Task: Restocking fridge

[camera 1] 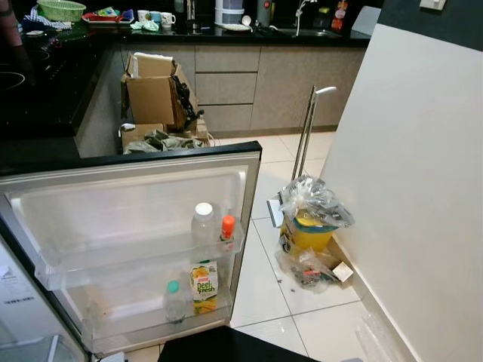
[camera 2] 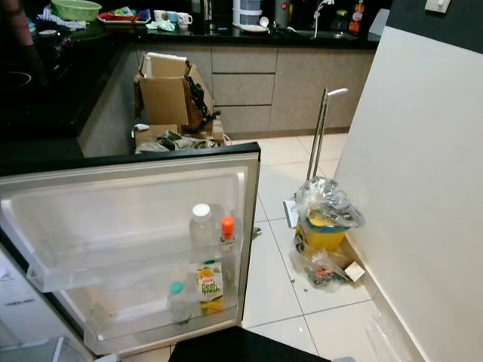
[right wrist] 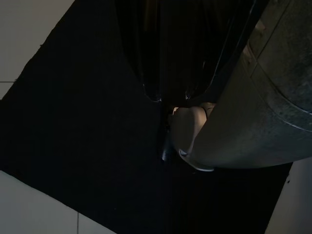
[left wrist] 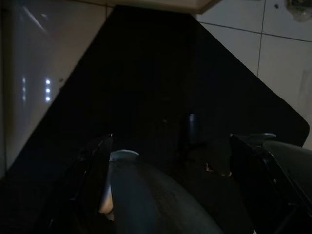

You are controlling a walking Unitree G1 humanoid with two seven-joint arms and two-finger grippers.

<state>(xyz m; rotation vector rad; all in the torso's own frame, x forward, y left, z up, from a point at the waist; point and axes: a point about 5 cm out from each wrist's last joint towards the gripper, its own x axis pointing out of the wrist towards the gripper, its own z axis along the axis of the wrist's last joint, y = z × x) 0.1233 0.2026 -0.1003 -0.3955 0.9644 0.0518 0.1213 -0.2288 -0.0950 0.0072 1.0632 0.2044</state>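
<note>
Left eye view: juice carton (camera 1: pixel 204 287) in fridge door (camera 1: pixel 136 219), light, crushable, grasp mid-body; my grippers' state I cannot tell.

An open brown cardboard box (camera 1: pixel 155 94) stands on the white tiled floor (camera 1: pixel 275 290) before the grey kitchen cabinets (camera 1: pixel 226 87). Near the white wall (camera 1: pixel 411 196), a yellow bin with a crumpled clear plastic bag (camera 1: pixel 311 219) sits beside an upright metal-handled mop (camera 1: pixel 306 132). A green basket (camera 1: pixel 60 10) rests on the black table (camera 1: pixel 226 32).
</note>
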